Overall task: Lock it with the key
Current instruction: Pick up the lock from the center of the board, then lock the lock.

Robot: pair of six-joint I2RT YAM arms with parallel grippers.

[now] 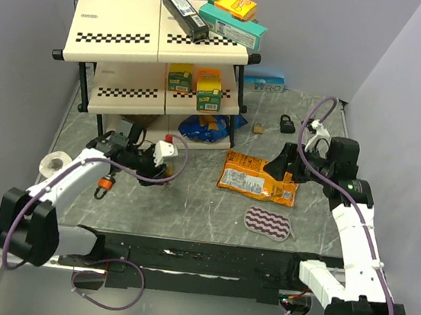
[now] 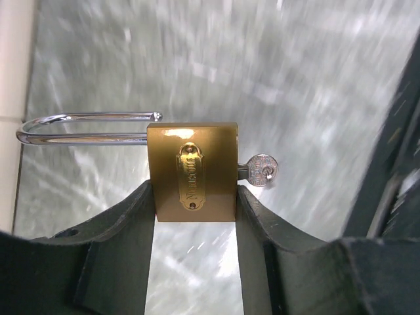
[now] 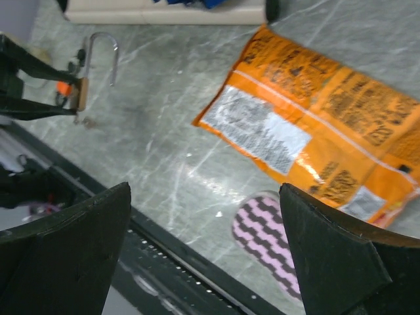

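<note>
Nearest, at 6 o'clock of the left wrist view: left gripper, clamped on the brass padlock, one finger on each narrow side of the body. Shackle pointing to 9 o'clock, long leg seated in the body, short leg out of its hole and offset toward 12 o'clock; hence open. Key seated in the keyway, bow projecting to 3 o'clock. Padlock apparently lifted off the table, toward 9 o'clock of the top view.

Next, toward 3 o'clock of the top view: right gripper, spread wide and holding nothing. Orange snack bag at 2 o'clock of its own view, purple zigzag pad at 5 o'clock, the held padlock at 10 o'clock and well apart.

Farther, at 2 o'clock of the top view: black padlock lying on the table, apart from both grippers. Checker-trimmed shelf at 11 o'clock.

Progress, as a judgement: padlock in hand and key inserted, so preparation done. Left to do: short leg swung back over its hole and pressed home, then the key turned, probably by the free right gripper. Not yet locked.
</note>
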